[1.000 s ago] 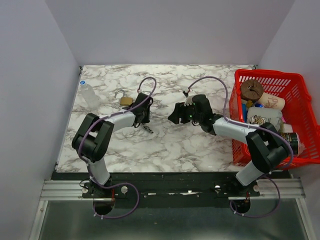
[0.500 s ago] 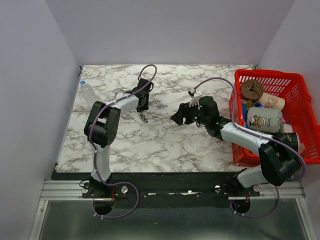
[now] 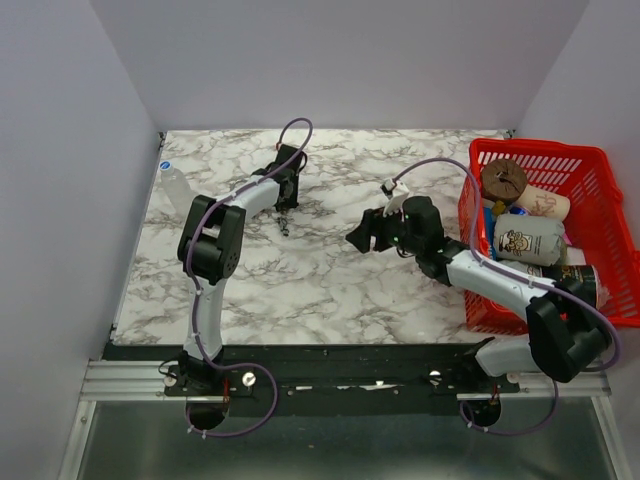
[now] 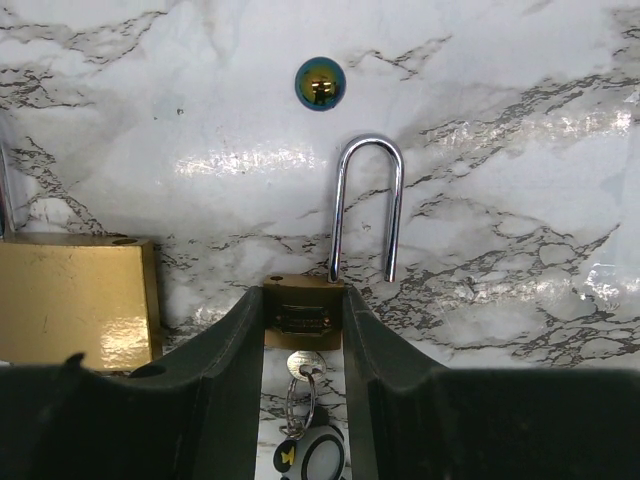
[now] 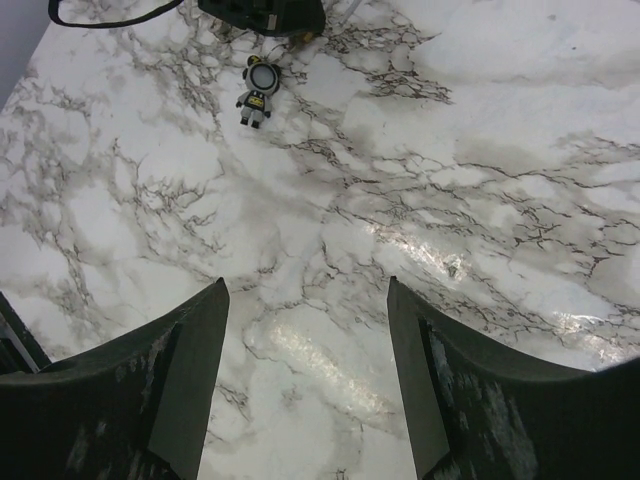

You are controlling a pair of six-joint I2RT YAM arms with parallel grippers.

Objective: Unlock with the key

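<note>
The marble counter (image 3: pixel 330 290) stretches under both my arms, with a red basket (image 3: pixel 540 150) of odds and ends at its right edge. My right fingers (image 5: pixel 305 290) hang wide apart over bare marble near the middle, holding nothing. My left fingers (image 4: pixel 303 300) are out at the far side of the counter, drawn narrow and clamped on the sides of the small lock (image 4: pixel 303 312), which lies flat between them. Just to its left lies a big lock (image 4: pixel 70 300), brass too, apart from my fingers. The small lock's shackle (image 4: pixel 365 205) points away from me; one leg enters the body, the other ends free over the marble. An astronaut charm (image 5: pixel 255 90) trails from a ring at the lock's near end, where the key (image 4: pixel 298 362) sits. Beyond the shackle rests a shiny bead (image 4: pixel 320 83)
</note>
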